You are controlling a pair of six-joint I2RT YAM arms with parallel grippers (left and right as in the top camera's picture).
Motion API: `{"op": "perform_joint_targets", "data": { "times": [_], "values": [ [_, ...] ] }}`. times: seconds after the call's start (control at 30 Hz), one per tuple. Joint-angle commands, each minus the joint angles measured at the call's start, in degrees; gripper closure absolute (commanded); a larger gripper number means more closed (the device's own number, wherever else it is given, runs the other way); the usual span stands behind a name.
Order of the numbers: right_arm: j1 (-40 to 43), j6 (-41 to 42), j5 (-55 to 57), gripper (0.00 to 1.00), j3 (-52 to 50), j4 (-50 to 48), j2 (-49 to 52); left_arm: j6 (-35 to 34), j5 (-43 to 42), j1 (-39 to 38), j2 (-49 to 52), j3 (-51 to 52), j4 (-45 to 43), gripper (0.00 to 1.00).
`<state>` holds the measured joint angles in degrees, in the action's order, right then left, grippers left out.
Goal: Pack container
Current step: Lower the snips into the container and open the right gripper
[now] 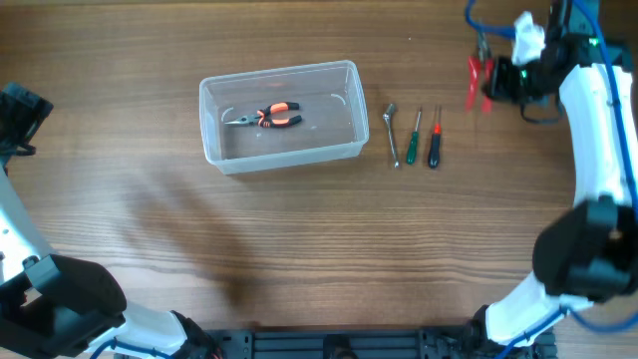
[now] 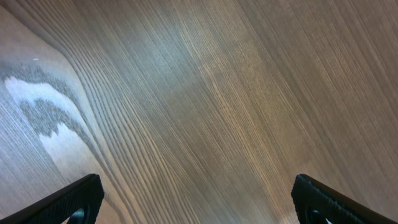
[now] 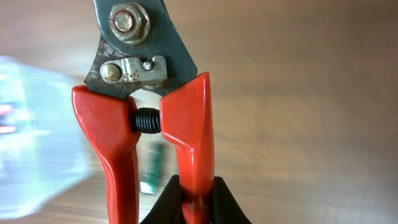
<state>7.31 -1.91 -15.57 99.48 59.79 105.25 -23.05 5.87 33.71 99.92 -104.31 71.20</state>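
On wood-grain table (image 1: 299,249), clear container (image 1: 284,157), red cutters (image 3: 189,130) held

Right arm (image 1: 596,120): white tubes, black joints, blue cables (image 1: 469,12) at wrist. Left arm (image 1: 12,227): same white and black. Left fingers (image 2: 71,200): black wedges.

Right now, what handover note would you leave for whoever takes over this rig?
Left gripper: open, empty, over bare table.
Right gripper: shut on red-handled cutters, far right of the container.
Done: orange-handled pliers lie in the container.
Left: the held cutters, plus wrench, green screwdriver and dark-handled screwdriver lying on the table just right of it.
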Motion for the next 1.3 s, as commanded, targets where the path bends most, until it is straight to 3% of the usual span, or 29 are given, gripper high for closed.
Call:
{"op": "perform_joint_targets", "data": {
  "times": [0.0, 0.1, 0.3, 0.33, 0.63, 0.87, 0.97, 1.13, 1.27],
  "values": [
    [-10.6, -7.4, -4.0, 0.96, 4.6, -0.9, -8.4, -0.5, -0.5, 0.2, 0.2, 0.2, 0.0, 0.0],
    [-18.7, -18.1, -4.0, 0.96, 4.6, -2.6, -11.0, -0.5, -0.5, 0.2, 0.2, 0.2, 0.0, 0.0],
    [-33.6, -49.9, -3.3, 0.96, 3.4, -5.6, -9.1, -0.5, -0.5, 0.2, 0.2, 0.2, 0.0, 0.0],
    [-34.1, -51.4, -3.3, 0.95, 3.2, -6.4, -8.5, -0.5, -0.5, 0.2, 0.2, 0.2, 0.0, 0.0],
    [-33.1, -54.8, -3.2, 0.96, 3.2, -17.4, 6.2, -0.5, -0.5, 0.2, 0.2, 0.2, 0.0, 0.0],
    [-33.1, -58.1, 4.0, 0.96, 3.2, -24.5, 17.7, -0.5, -0.5, 0.2, 0.2, 0.2, 0.0, 0.0],
    [-33.1, -58.1, 4.0, 0.96, 3.2, -26.4, 20.0, -0.5, -0.5, 0.2, 0.2, 0.2, 0.0, 0.0],
    [-32.6, -57.8, 4.0, 0.85, 3.2, -28.2, 22.0, -0.5, -0.5, 0.2, 0.2, 0.2, 0.0, 0.0],
    [-31.2, -55.9, 4.2, 0.85, 3.2, -29.2, 22.2, -0.5, -0.5, 0.2, 0.2, 0.2, 0.0, 0.0]
  ]
}}
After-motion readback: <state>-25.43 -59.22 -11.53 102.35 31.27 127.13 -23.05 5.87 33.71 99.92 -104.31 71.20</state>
